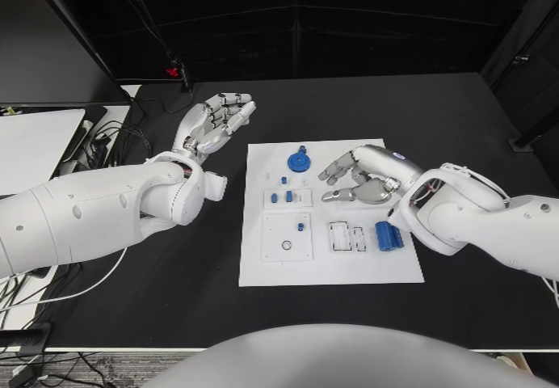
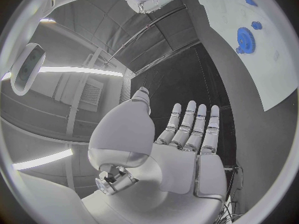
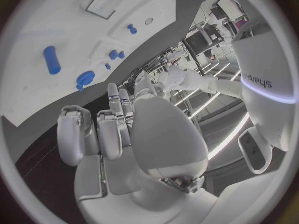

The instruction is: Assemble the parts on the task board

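The white task board (image 1: 338, 267) lies mid-table. On it are a blue gear (image 1: 300, 162), three small blue pieces (image 1: 281, 196), a blue peg (image 1: 300, 227) in a raised square plate and two blue cylinders (image 1: 388, 236) at the right side. My right hand (image 1: 355, 175) hovers over the board's far right part, just right of the gear, fingers apart and holding nothing. My left hand (image 1: 216, 121) is raised left of the board's far corner, fingers straight and spread, empty. The left wrist view shows this open hand (image 2: 187, 139) and the gear (image 2: 246, 39); the right wrist view shows the right hand (image 3: 124, 129), a cylinder (image 3: 52, 59) and the gear (image 3: 84, 78).
Two empty rectangular slots (image 1: 347, 236) sit beside the cylinders, and a ring mark (image 1: 285, 245) is on the square plate. Cables (image 1: 111, 145) and a pale panel (image 1: 35, 141) lie off the table's left edge. Black table (image 1: 466, 121) surrounds the board.
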Available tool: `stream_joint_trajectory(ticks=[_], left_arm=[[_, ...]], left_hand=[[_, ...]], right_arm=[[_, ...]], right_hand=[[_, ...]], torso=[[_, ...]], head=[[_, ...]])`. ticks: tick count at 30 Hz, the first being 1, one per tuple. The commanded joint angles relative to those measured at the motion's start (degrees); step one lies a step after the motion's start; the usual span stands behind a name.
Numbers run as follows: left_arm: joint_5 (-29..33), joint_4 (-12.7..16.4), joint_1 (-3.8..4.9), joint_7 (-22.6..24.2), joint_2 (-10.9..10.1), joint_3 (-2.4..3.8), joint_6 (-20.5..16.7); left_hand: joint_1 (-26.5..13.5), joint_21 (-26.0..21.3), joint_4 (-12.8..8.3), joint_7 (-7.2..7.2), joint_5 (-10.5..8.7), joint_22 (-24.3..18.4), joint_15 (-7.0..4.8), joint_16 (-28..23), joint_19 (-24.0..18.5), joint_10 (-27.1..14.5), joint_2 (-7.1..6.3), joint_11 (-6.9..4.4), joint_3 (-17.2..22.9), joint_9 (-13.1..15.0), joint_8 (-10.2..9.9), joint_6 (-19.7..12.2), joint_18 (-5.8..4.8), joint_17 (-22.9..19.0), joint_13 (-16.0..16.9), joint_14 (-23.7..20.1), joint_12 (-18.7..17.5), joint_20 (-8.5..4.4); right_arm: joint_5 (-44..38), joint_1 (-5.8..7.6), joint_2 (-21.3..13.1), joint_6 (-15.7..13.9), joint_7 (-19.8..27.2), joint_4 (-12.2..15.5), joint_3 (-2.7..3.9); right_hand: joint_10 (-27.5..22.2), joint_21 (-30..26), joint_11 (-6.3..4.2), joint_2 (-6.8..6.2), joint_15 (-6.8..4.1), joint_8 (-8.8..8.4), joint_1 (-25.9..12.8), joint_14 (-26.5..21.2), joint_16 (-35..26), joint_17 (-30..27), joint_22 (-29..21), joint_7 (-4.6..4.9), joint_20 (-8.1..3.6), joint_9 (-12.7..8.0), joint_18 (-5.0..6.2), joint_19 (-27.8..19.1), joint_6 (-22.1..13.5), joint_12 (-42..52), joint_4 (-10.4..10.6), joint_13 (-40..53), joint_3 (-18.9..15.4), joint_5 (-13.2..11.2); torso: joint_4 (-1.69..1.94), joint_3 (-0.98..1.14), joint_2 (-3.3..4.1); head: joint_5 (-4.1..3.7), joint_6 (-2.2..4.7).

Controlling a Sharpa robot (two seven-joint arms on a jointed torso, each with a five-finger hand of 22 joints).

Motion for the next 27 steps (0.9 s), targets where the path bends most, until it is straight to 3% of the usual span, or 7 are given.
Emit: stream_joint_trajectory(ticks=[1,5,11,14,20,27], left_arm=[[0.04,-0.2,0.03,6.81,0.31,0.06,0.62],[0.04,-0.37,0.01,6.79,0.57,0.06,0.52],[0.04,-0.44,-0.03,6.77,0.68,0.06,0.52],[0.04,-0.46,-0.05,6.7,0.68,0.06,0.57],[0.04,-0.54,-0.06,6.6,0.51,0.06,0.45],[0.04,-0.5,-0.06,6.6,0.4,0.06,0.34]], left_hand=[[-0.04,0.34,0.05,8.59,0.34,-0.07,0.14,0.36,0.28,-0.34,0.25,0.02,-0.29,-0.09,0.3,-0.29,-0.66,-0.05,-0.09,-0.39,0.32,0.01],[-0.05,0.35,0.06,8.59,0.35,-0.12,0.14,0.39,0.26,-0.36,0.26,0.02,-0.32,-0.1,0.34,-0.32,-0.66,-0.09,-0.11,-0.4,0.35,0.01],[-0.04,0.35,0.05,8.59,0.37,-0.1,0.14,0.41,0.27,-0.38,0.3,0.02,-0.33,-0.11,0.36,-0.33,-0.66,-0.12,-0.12,-0.41,0.37,0.01],[-0.04,0.35,0.05,8.59,0.37,-0.1,0.14,0.41,0.27,-0.38,0.3,0.02,-0.33,-0.11,0.36,-0.33,-0.66,-0.12,-0.12,-0.41,0.37,0.01],[-0.03,0.34,0.05,8.59,0.38,-0.19,0.14,0.44,0.22,-0.4,0.34,0.02,-0.34,-0.13,0.39,-0.35,-0.66,-0.15,-0.14,-0.41,0.41,0.01],[0.02,0.37,0.04,8.59,0.42,-0.07,0.14,0.52,0.31,-0.48,0.49,0.02,-0.37,-0.18,0.48,-0.43,-0.65,-0.27,-0.19,-0.45,0.5,0.01]], right_arm=[[12.32,1.01,-1.18,-3.71,5.57,-0.39,0.0],[7.65,1.62,-1.5,-2.44,4.32,-1.79,-0.02],[-2.26,1.87,-0.84,-0.18,0.17,-3.72,-0.06],[-6.8,1.89,-0.61,2.66,-4.03,-4.15,-0.07],[-10.43,1.86,-0.25,7.35,-10.09,-4.2,-0.09],[-11.39,1.81,0.05,10.93,-14.2,-4.3,-0.11]], right_hand=[[-0.9,0.74,0.0,0.64,0.39,-0.41,0.25,4.13,-0.15,5.41,12.45,0.11,0.4,-0.11,0.35,2.9,-0.84,-0.12,-0.22,0.05,0.5,0.19],[-1.53,0.67,-0.04,0.81,0.38,-0.23,0.56,4.21,0.01,5.59,12.42,-0.05,0.44,-0.03,0.38,2.89,-0.93,-0.15,-0.28,0.04,0.82,0.18],[-2.53,0.57,-0.16,0.05,0.27,-0.38,0.38,4.19,-0.04,5.35,12.38,-0.48,0.38,-0.1,0.42,2.86,-1.88,-0.16,-0.02,0.04,1.02,0.16],[-4.14,0.49,-0.28,-0.8,0.11,-0.54,-0.08,4.15,-0.1,5.1,12.35,-0.9,0.26,-0.31,0.45,2.83,-4.82,-0.16,0.2,0.04,1.6,0.16],[-3.84,0.23,-0.07,-1.31,0.27,-0.19,-1.31,4.05,-0.33,4.52,12.24,0.05,0.3,-0.09,0.51,2.72,-5.27,0.22,0.3,0.19,2.55,0.16],[-3.58,-0.18,0.16,-1.74,0.47,0.14,-1.91,3.96,-0.51,4.07,12.06,0.4,0.44,0.07,0.61,2.52,-4.56,0.29,0.28,0.19,3.13,0.16]], torso=[[-0.01,-0.03,0.03],[-0.09,0.01,0.13],[-0.04,0.07,0.11],[0.11,0.09,0.16],[-0.17,-0.03,0.17],[-0.01,-0.02,0.14]], head=[[-0.5,0.0],[-0.68,0.0],[-0.78,0.0],[-0.9,0.0],[-0.9,0.0],[-1.25,0.0]])
